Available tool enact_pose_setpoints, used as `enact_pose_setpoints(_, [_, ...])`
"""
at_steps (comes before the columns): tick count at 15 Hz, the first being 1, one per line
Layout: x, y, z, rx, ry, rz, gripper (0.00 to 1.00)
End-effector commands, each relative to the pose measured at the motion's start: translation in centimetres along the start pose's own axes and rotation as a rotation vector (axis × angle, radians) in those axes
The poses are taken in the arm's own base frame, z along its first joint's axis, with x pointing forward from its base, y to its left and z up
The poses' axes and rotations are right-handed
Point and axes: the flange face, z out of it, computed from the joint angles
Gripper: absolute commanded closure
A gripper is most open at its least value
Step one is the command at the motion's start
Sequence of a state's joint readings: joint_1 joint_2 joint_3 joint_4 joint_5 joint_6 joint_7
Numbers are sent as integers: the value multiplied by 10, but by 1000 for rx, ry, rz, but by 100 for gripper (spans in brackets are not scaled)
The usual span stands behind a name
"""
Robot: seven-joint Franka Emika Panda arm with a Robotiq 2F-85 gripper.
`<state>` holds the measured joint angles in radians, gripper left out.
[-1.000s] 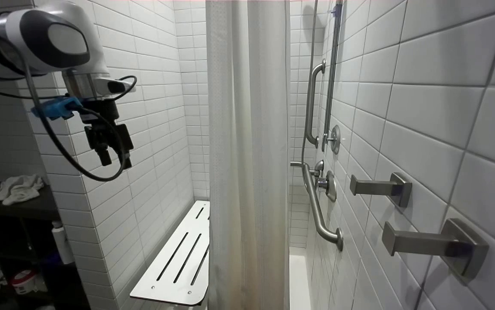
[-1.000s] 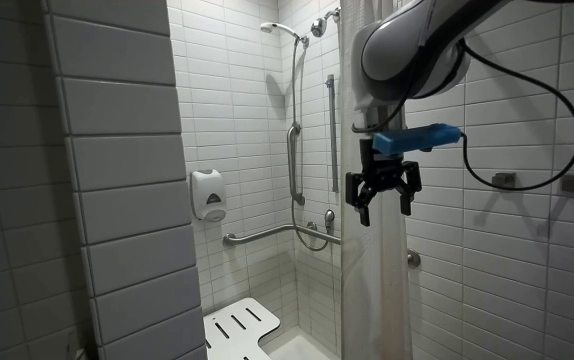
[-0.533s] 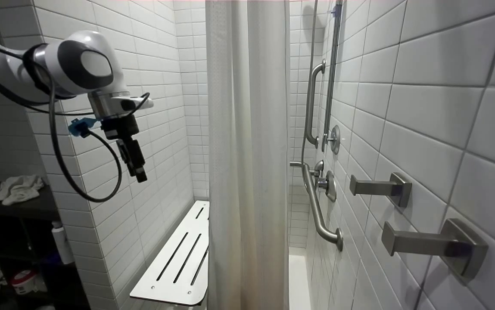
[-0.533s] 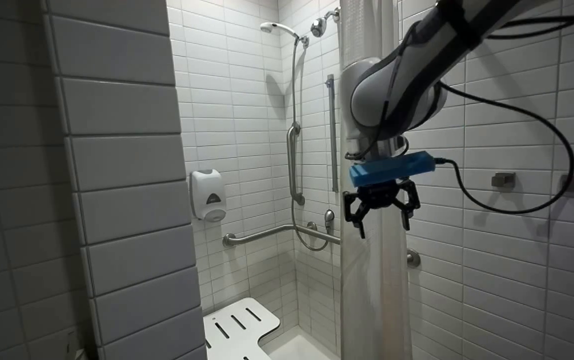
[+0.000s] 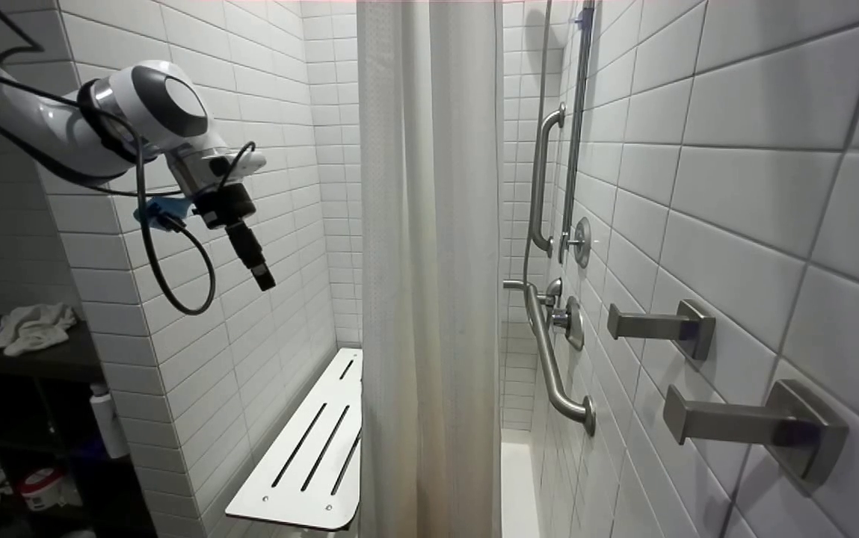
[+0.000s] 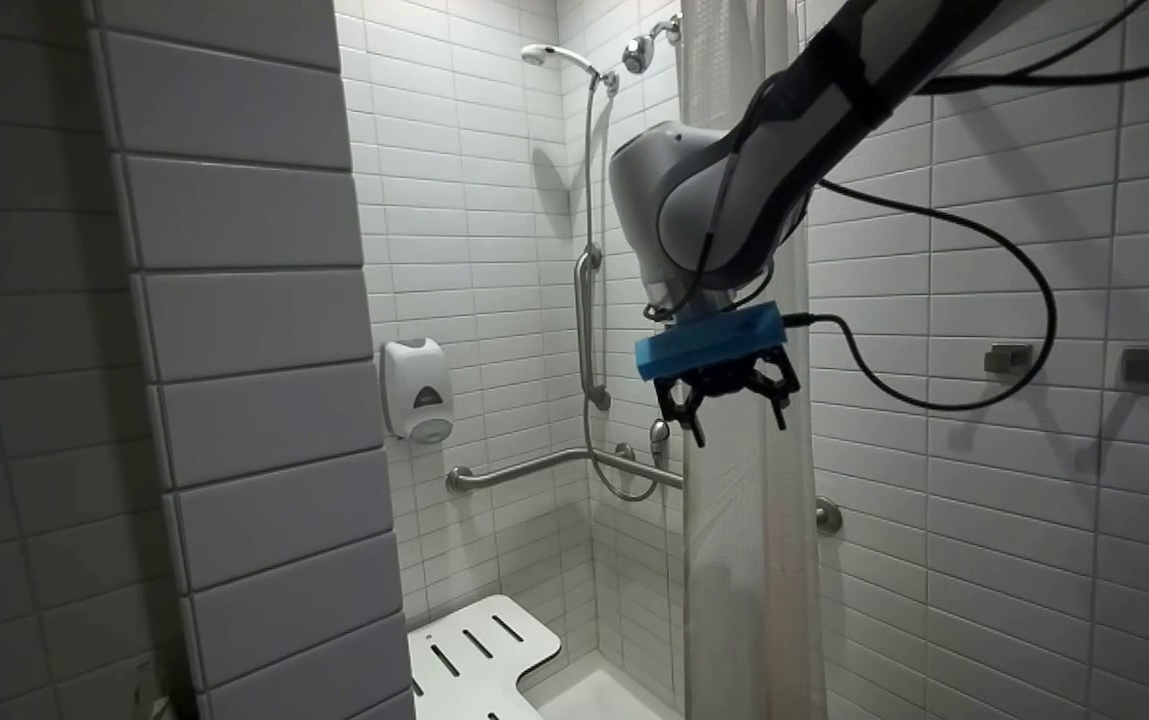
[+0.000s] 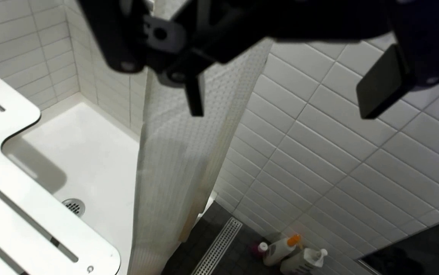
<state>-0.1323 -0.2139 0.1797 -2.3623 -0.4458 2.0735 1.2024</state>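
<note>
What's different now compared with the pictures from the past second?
In an exterior view, the gripper has shifted toward the left of the picture, dipping and then rising, and it now slants more; the arm swung with it. Nothing was taken hold of or let go, and the jaws stayed open. The curtain, bench and soap dispenser stayed put.

In an exterior view, you saw the shelf unit [image 5: 25,366] sunk in gloom. Your wrist view caught light from above: the shower bench [image 7: 32,198] glared white and shadowed the shower floor [image 7: 101,152], while the gripper [image 7: 282,114] looked soft-edged and nearly black.
</note>
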Motion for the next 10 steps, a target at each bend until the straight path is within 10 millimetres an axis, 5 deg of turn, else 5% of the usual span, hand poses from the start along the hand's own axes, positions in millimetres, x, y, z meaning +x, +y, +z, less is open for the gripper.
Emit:
enact_pose_setpoints(1, [29, -12, -20, -86, 63, 118, 0])
enact_pose_setpoints(10, [78, -8, 9, -204, 3, 265, 0])
